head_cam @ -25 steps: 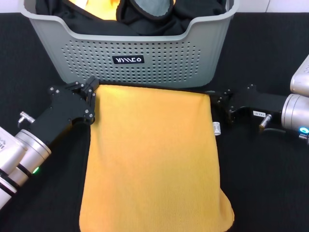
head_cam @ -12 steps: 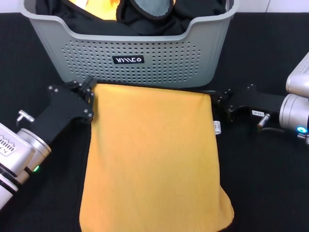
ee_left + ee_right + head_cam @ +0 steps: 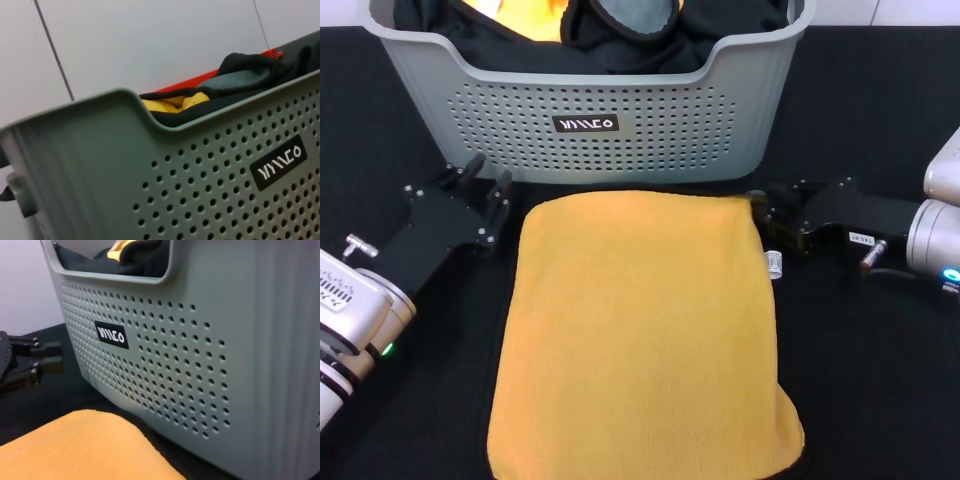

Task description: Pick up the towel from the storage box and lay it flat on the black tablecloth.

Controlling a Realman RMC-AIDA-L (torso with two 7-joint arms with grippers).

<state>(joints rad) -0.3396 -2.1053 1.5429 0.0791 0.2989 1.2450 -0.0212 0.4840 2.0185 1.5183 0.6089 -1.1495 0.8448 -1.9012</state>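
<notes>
The yellow-orange towel [image 3: 640, 330] lies spread flat on the black tablecloth [image 3: 880, 380], just in front of the storage box [image 3: 620, 120]; its small white tag [image 3: 773, 262] sticks out at the right edge. My left gripper [image 3: 487, 190] stands open a little to the left of the towel's far left corner, not touching it. At the far right corner, my right gripper [image 3: 766, 212] is nearly shut with the towel between its fingers. In the right wrist view the towel's far left corner lies loose below the storage box [image 3: 200, 340], with the left gripper [image 3: 30, 365] beyond it.
The storage box [image 3: 100, 165] holds black cloths [image 3: 520, 40], a bit of yellow fabric [image 3: 515, 15] and a grey piece [image 3: 635, 12]. It stands close behind both grippers. Black tablecloth stretches out to either side of the towel.
The towel's far edge has dropped and slid slightly away from the box. My left gripper let go and moved off to the left. My right gripper still holds the right corner.
</notes>
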